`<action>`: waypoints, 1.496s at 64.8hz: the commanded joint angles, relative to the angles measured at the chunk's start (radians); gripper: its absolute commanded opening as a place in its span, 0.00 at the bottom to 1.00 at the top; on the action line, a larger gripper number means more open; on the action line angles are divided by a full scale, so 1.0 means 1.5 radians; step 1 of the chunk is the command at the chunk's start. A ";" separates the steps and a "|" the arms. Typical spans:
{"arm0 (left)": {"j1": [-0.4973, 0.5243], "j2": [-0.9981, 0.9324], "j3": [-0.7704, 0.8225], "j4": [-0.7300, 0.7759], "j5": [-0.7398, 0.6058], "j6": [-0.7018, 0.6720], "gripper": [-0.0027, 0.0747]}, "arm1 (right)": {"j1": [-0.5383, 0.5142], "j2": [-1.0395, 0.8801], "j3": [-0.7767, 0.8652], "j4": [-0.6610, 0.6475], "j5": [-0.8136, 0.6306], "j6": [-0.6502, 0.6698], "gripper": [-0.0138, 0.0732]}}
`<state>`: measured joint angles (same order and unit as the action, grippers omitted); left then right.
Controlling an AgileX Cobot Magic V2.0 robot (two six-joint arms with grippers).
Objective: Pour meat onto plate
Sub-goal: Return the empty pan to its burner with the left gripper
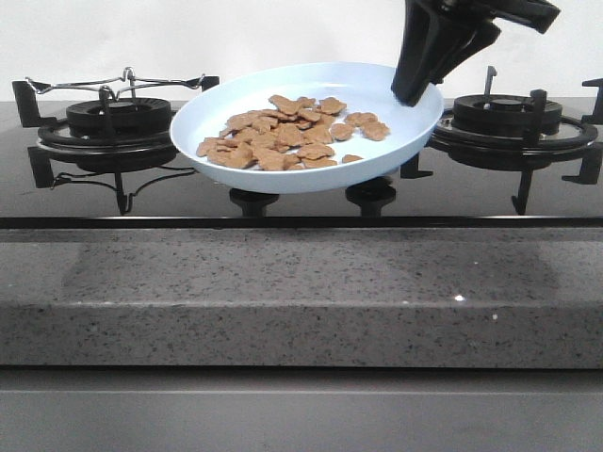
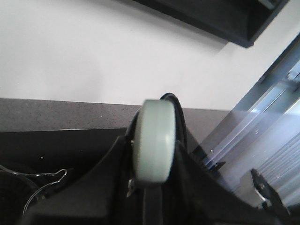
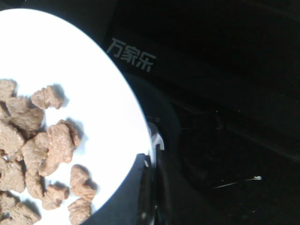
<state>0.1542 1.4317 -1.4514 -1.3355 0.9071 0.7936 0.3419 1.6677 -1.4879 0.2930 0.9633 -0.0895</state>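
Observation:
The pale blue plate (image 1: 396,89) hangs above the black stove top, between the two burners, tilted a little down toward its left. The meat (image 1: 283,134), a loose heap of orange-brown slices, lies on it. My right gripper (image 1: 415,92) comes down from the upper right and is shut on the plate's right rim. In the right wrist view the plate (image 3: 93,70), the meat (image 3: 51,145) and the gripper (image 3: 150,174) on the rim show. My left gripper (image 2: 152,174) is out of the front view. It is shut on a pale grey-green rounded handle end (image 2: 154,140).
A left burner with its grate (image 1: 118,118) and a right burner (image 1: 513,118) flank the plate. Two knobs (image 1: 254,200) (image 1: 370,193) sit under it. A grey speckled counter ledge (image 1: 301,301) runs along the front. White lettering (image 3: 131,55) marks the stove.

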 commanded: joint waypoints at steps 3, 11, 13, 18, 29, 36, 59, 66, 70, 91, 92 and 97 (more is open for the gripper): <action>0.071 0.047 -0.025 -0.177 0.070 -0.016 0.01 | -0.002 -0.034 -0.016 0.017 -0.023 -0.005 0.08; 0.116 0.117 -0.025 -0.217 0.099 -0.070 0.01 | -0.002 -0.034 -0.016 0.017 -0.023 -0.005 0.08; 0.122 0.135 -0.025 -0.218 0.099 -0.085 0.01 | -0.002 -0.034 -0.016 0.017 -0.023 -0.005 0.08; 0.136 0.173 -0.025 -0.218 0.100 -0.131 0.01 | -0.002 -0.034 -0.016 0.017 -0.023 -0.005 0.08; 0.139 0.242 -0.025 -0.222 0.102 -0.154 0.01 | -0.002 -0.034 -0.016 0.017 -0.022 -0.005 0.08; 0.139 0.268 -0.025 -0.223 0.100 -0.154 0.01 | -0.002 -0.034 -0.016 0.017 -0.022 -0.005 0.08; 0.143 0.297 -0.025 -0.198 0.087 -0.171 0.01 | -0.002 -0.034 -0.016 0.017 -0.021 -0.005 0.08; 0.143 0.297 -0.025 -0.162 0.068 -0.215 0.01 | -0.002 -0.034 -0.016 0.017 -0.021 -0.005 0.08; 0.143 0.297 -0.025 -0.136 0.062 -0.221 0.01 | -0.002 -0.034 -0.016 0.017 -0.021 -0.005 0.08; 0.143 0.297 -0.025 -0.094 0.091 -0.219 0.38 | -0.002 -0.034 -0.016 0.017 -0.021 -0.005 0.08; 0.143 0.297 -0.025 -0.094 0.096 -0.219 0.40 | -0.002 -0.034 -0.016 0.017 -0.021 -0.005 0.08; 0.143 0.297 -0.025 -0.089 0.107 -0.219 0.49 | -0.002 -0.034 -0.016 0.017 -0.021 -0.005 0.08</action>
<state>0.3646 1.9324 -1.4579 -1.4236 1.0162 0.4664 0.3419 1.6677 -1.4879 0.2930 0.9633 -0.0895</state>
